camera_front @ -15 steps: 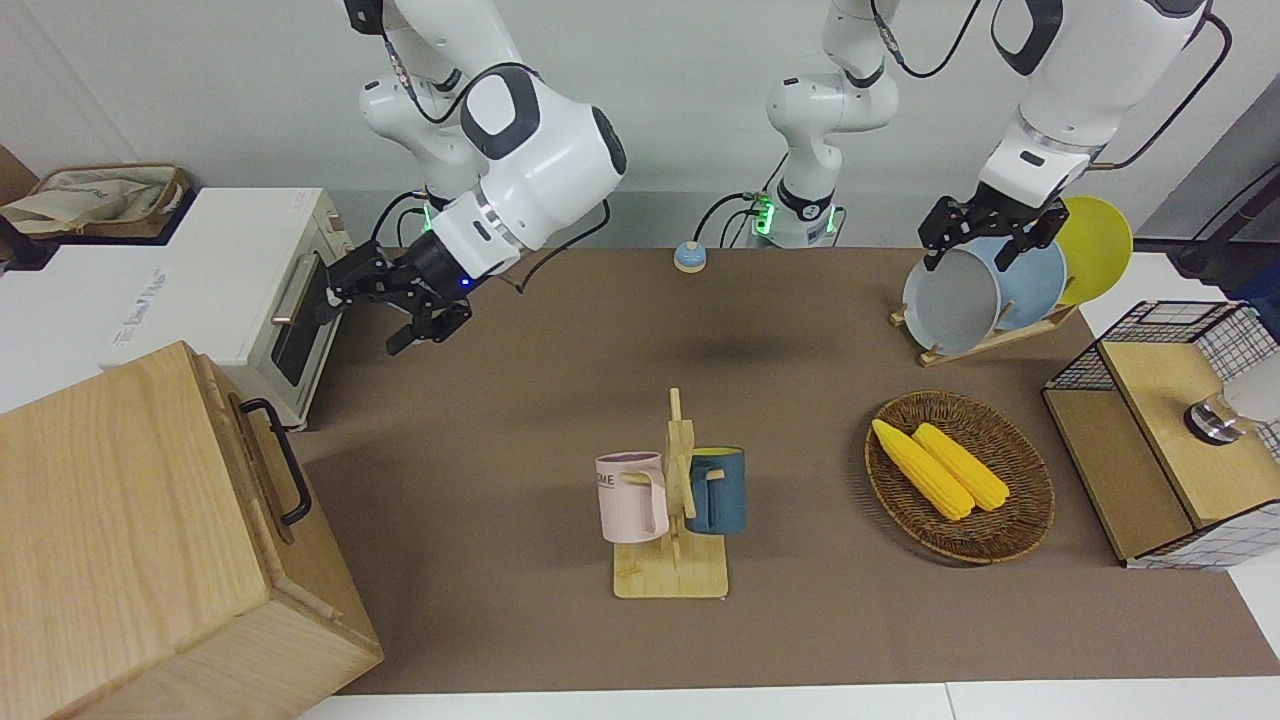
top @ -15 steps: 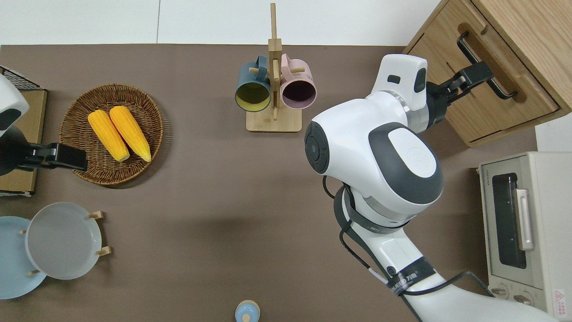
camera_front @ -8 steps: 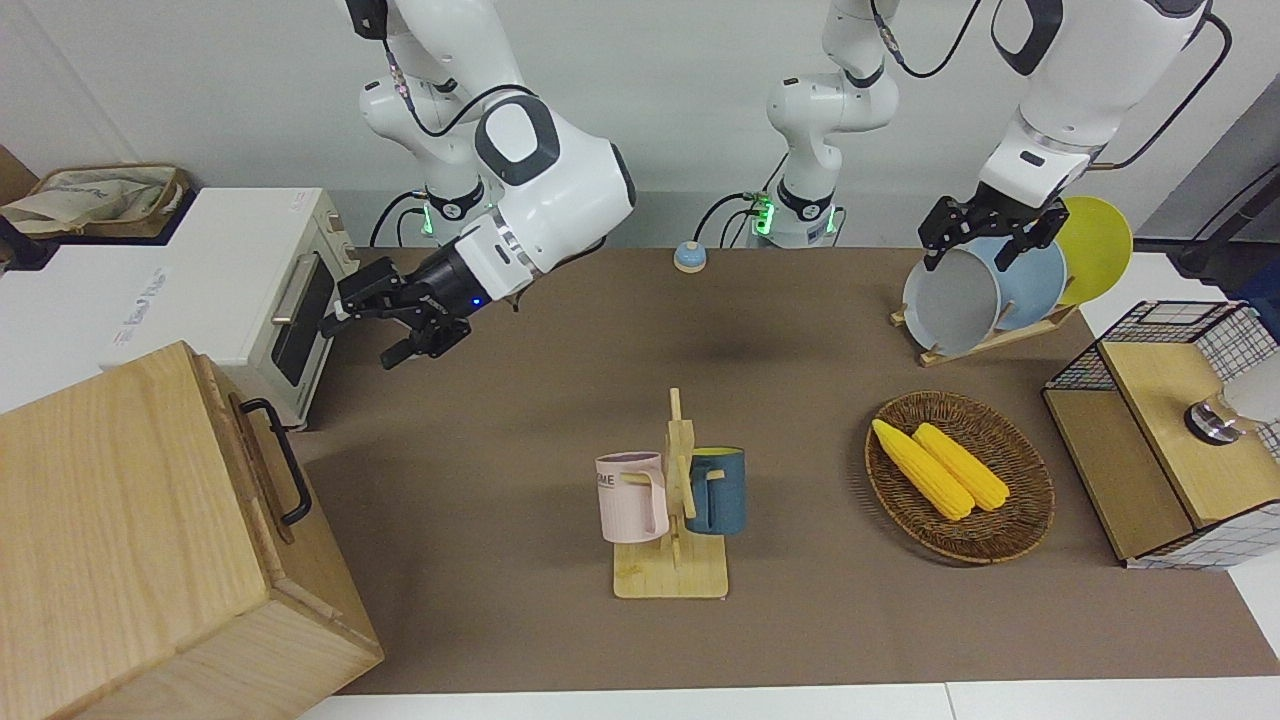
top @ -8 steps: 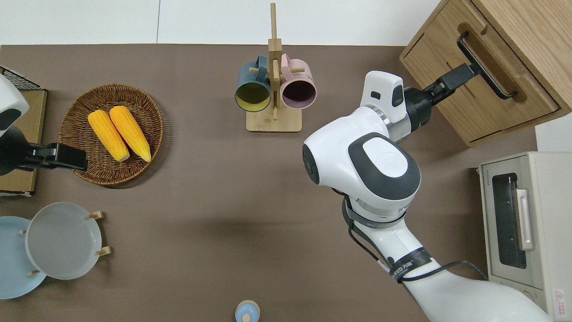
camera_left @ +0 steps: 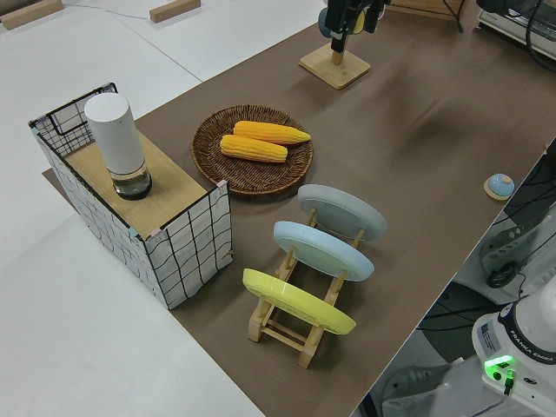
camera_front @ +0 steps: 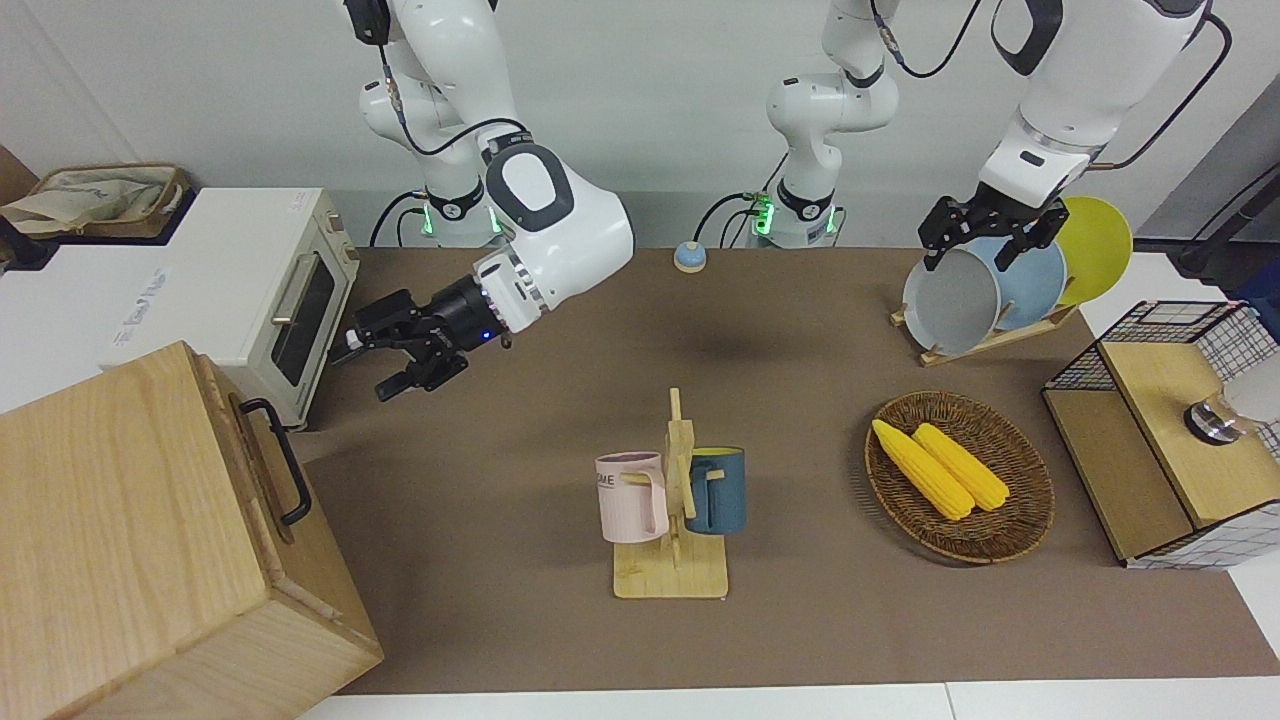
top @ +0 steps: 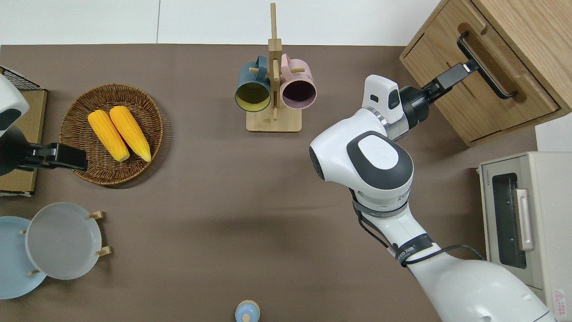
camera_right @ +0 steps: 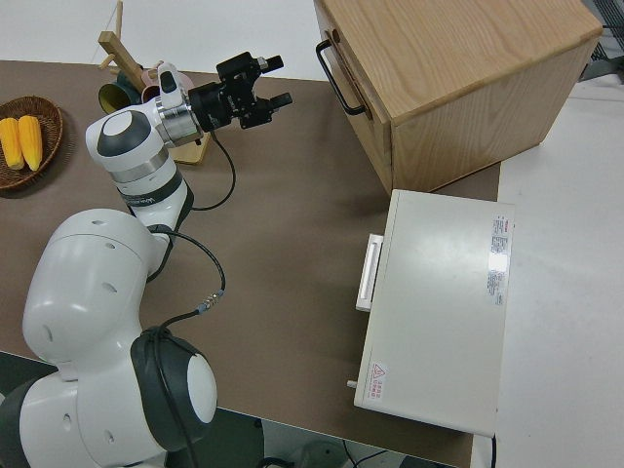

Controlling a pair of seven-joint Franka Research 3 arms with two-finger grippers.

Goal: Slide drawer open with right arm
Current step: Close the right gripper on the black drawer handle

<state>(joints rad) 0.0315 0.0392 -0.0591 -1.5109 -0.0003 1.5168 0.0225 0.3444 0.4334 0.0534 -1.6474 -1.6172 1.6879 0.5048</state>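
The drawer (top: 487,91) is the pale-wood front with a black bar handle (top: 485,67) in the big box cabinet (camera_front: 120,520) at the right arm's end of the table. It sits flush with the cabinet. My right gripper (camera_front: 366,368) hangs open and points at the handle (camera_right: 336,78). In the overhead view the right gripper (top: 462,70) is over the cabinet's front, at the bar. In the right side view a small gap separates the right gripper (camera_right: 278,80) from the handle. Nothing is between its fingers. The left arm is parked, its gripper (camera_front: 968,250) open.
A white toaster oven (camera_front: 290,300) stands beside the cabinet, nearer to the robots. Mid-table is a mug rack (camera_front: 672,500) with two mugs. Toward the left arm's end are a corn basket (camera_front: 960,475), a plate rack (camera_front: 985,290) and a wire-mesh cabinet (camera_front: 1170,420).
My right arm has swung its gripper away from the toaster oven, lower and toward the drawer's handle. The fingers stayed open. The drawer and the left arm have not moved.
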